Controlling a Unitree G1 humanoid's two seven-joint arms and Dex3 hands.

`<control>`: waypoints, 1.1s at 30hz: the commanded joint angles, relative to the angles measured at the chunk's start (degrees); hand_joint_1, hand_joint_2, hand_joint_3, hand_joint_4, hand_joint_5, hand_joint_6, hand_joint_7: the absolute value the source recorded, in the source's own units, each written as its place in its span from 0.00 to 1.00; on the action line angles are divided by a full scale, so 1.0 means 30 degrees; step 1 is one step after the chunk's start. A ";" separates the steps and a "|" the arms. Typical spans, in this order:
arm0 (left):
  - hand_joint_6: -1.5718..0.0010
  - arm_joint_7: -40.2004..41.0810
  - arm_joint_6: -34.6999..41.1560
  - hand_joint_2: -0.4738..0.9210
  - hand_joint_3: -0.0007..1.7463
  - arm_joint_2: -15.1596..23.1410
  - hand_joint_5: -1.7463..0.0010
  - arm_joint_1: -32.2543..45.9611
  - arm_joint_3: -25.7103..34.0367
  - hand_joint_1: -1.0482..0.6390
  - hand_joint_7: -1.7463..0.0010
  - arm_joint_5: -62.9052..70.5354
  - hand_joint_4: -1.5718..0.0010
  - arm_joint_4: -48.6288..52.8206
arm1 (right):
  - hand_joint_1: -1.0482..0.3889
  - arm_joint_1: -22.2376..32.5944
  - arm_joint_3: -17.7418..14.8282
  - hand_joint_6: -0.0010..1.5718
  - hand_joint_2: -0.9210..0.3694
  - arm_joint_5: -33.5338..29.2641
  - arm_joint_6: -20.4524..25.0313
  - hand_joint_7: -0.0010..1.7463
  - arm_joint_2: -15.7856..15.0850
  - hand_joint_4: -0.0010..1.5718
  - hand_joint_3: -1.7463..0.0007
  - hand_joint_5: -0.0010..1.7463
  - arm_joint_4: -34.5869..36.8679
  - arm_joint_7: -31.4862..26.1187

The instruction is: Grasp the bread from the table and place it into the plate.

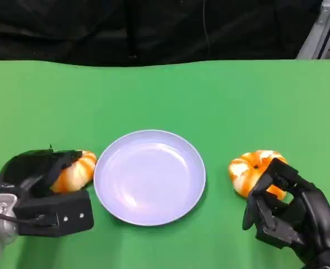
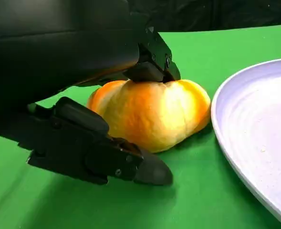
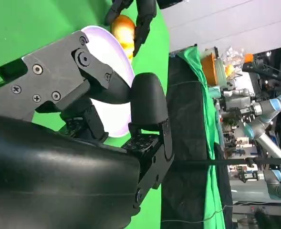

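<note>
So there are two bread rolls here, both pumpkin-shaped, glossy orange with pale cream ribs. The left bread (image 1: 78, 170) sits on the green table (image 1: 165, 95) just off the plate's left rim, and the left hand (image 1: 41, 188) is wrapped around it. In the left wrist view you can see one black finger (image 2: 152, 62) pressing on the top of the roll (image 2: 152, 119) and another running along the cloth under its near side, but it's not gripped yet, just resting on the table. The right bread (image 1: 253, 169) is on the other side of the plate, a small gap from the rim. The right hand (image 1: 285, 210) has its fingers curled in the air in front of the roll; it doesn't have a hold. The plate (image 1: 195, 174) is round, smooth, pale lavender, shallow with a raised lip, nothing in it. Green cloth is flat and matte, lots of open room behind the plate up to the black backdrop (image 1: 153, 28).
</note>
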 commanded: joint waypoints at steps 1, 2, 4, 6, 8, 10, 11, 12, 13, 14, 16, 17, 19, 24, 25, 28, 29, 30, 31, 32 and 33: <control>0.58 0.0051 0.0357 1.00 0.14 0.0020 0.96 0.0296 -0.0321 0.46 0.97 -0.0139 0.61 0.0316 | 0.65 0.0106 -0.0191 0.39 0.26 0.0209 -0.0160 1.00 -0.0172 0.53 0.34 1.00 -0.0120 -0.0022; 0.58 0.0442 0.0130 1.00 0.15 0.0095 0.96 0.0376 -0.0315 0.47 0.97 -0.0166 0.60 0.0234 | 0.65 0.0100 -0.0187 0.39 0.26 0.0186 -0.0166 1.00 -0.0178 0.53 0.34 1.00 -0.0125 -0.0033; 0.55 0.0890 -0.0201 1.00 0.16 0.0286 0.96 0.0466 -0.0378 0.49 0.97 -0.0161 0.58 0.0014 | 0.65 0.0082 -0.0198 0.38 0.26 0.0241 -0.0129 1.00 -0.0202 0.53 0.34 1.00 -0.0118 0.0023; 0.54 0.1095 -0.0391 1.00 0.16 0.0538 0.96 0.0468 -0.0486 0.49 0.97 -0.0109 0.57 -0.0175 | 0.65 0.0058 -0.0227 0.38 0.26 0.0317 -0.0162 1.00 -0.0207 0.53 0.34 1.00 -0.0044 0.0101; 0.54 0.1248 -0.0502 1.00 0.17 0.0718 0.97 0.0496 -0.0504 0.50 0.98 -0.0171 0.56 -0.0382 | 0.65 0.0060 -0.0247 0.38 0.26 0.0320 -0.0141 1.00 -0.0219 0.53 0.34 1.00 -0.0052 0.0104; 0.53 0.1344 -0.0484 1.00 0.19 0.0923 0.97 0.0546 -0.0482 0.50 0.98 -0.0207 0.56 -0.0718 | 0.65 0.0091 -0.0245 0.38 0.26 0.0263 -0.0036 1.00 -0.0231 0.52 0.34 1.00 -0.0150 0.0021; 0.53 0.1298 -0.0473 1.00 0.19 0.1032 0.98 0.0595 -0.0405 0.50 0.98 -0.0281 0.56 -0.0989 | 0.65 0.0112 -0.0251 0.38 0.26 0.0278 0.0056 1.00 -0.0266 0.52 0.34 1.00 -0.0217 0.0025; 0.53 0.1200 -0.0443 1.00 0.19 0.1087 0.98 0.0642 -0.0273 0.50 0.98 -0.0432 0.56 -0.1181 | 0.65 0.0118 -0.0260 0.39 0.26 0.0304 0.0092 1.00 -0.0290 0.52 0.34 1.00 -0.0237 0.0053; 0.52 0.1137 -0.0436 1.00 0.18 0.1086 0.98 0.0689 -0.0088 0.51 0.98 -0.0661 0.55 -0.1290 | 0.65 0.0109 -0.0277 0.39 0.26 0.0348 0.0080 1.00 -0.0304 0.52 0.34 1.00 -0.0217 0.0105; 0.47 0.1392 -0.0877 1.00 0.17 0.0995 0.95 0.0813 0.0395 0.54 0.96 -0.1256 0.49 -0.1317 | 0.65 0.0096 -0.0288 0.38 0.26 0.0381 0.0020 1.00 -0.0303 0.52 0.34 1.00 -0.0178 0.0154; 0.35 0.1941 -0.1775 1.00 0.15 0.0868 0.78 0.1054 0.1165 0.61 0.89 -0.2171 0.39 -0.1444 | 0.66 0.0074 -0.0298 0.38 0.26 0.0367 -0.0096 1.00 -0.0294 0.53 0.34 1.00 -0.0109 0.0187; 0.41 0.2027 -0.2063 1.00 0.19 0.0843 0.37 0.1129 0.1393 0.62 0.66 -0.2448 0.54 -0.1510 | 0.66 0.0067 -0.0303 0.38 0.26 0.0350 -0.0143 1.00 -0.0288 0.53 0.34 1.00 -0.0082 0.0196; 0.58 0.2306 -0.2645 1.00 0.23 0.0905 0.08 0.1132 0.1589 0.63 0.26 -0.2631 0.64 -0.1410 | 0.66 0.0075 -0.0318 0.39 0.26 0.0311 -0.0302 1.00 -0.0247 0.53 0.34 1.00 -0.0018 0.0219; 0.66 0.2490 -0.3122 1.00 0.26 0.1115 0.00 0.0995 0.1830 0.63 0.12 -0.2624 0.68 -0.1757 | 0.66 0.0140 -0.0331 0.38 0.26 0.0279 -0.0124 1.00 -0.0191 0.53 0.34 1.00 -0.0130 0.0108; 0.66 0.2440 -0.3078 1.00 0.26 0.1143 0.00 0.0985 0.1878 0.62 0.13 -0.2619 0.69 -0.1927 | 0.66 0.0130 -0.0339 0.38 0.26 0.0288 -0.0174 1.00 -0.0180 0.52 0.34 1.00 -0.0088 0.0124; 0.65 0.2404 -0.2815 1.00 0.25 0.1248 0.00 0.1045 0.1957 0.63 0.15 -0.2407 0.70 -0.3040 | 0.66 0.0136 -0.0343 0.38 0.27 0.0325 -0.0038 1.00 -0.0208 0.52 0.34 1.00 -0.0141 0.0138; 0.63 0.2487 -0.2772 1.00 0.23 0.1310 0.01 0.1089 0.1914 0.63 0.17 -0.2235 0.69 -0.3565 | 0.66 0.0138 -0.0340 0.38 0.27 0.0344 -0.0004 1.00 -0.0208 0.52 0.34 1.00 -0.0169 0.0146; 0.63 0.2396 -0.2678 1.00 0.22 0.1338 0.01 0.1146 0.1895 0.62 0.19 -0.2147 0.69 -0.4158 | 0.65 0.0143 -0.0335 0.38 0.27 0.0331 -0.0020 1.00 -0.0205 0.52 0.34 1.00 -0.0196 0.0141; 0.62 0.2295 -0.2579 1.00 0.21 0.1358 0.01 0.1212 0.1889 0.61 0.19 -0.2106 0.69 -0.4594 | 0.65 0.0145 -0.0332 0.38 0.27 0.0320 -0.0041 1.00 -0.0204 0.52 0.34 1.00 -0.0209 0.0141; 0.62 0.2158 -0.2495 1.00 0.22 0.1359 0.01 0.1272 0.1893 0.61 0.20 -0.2103 0.69 -0.4967 | 0.66 0.0146 -0.0331 0.38 0.26 0.0311 -0.0059 1.00 -0.0196 0.52 0.34 1.00 -0.0214 0.0133; 0.62 0.1875 -0.2447 1.00 0.22 0.1294 0.01 0.1358 0.1932 0.61 0.19 -0.2206 0.69 -0.5488 | 0.66 0.0129 -0.0338 0.38 0.26 0.0268 -0.0145 1.00 -0.0191 0.52 0.34 1.00 -0.0162 0.0120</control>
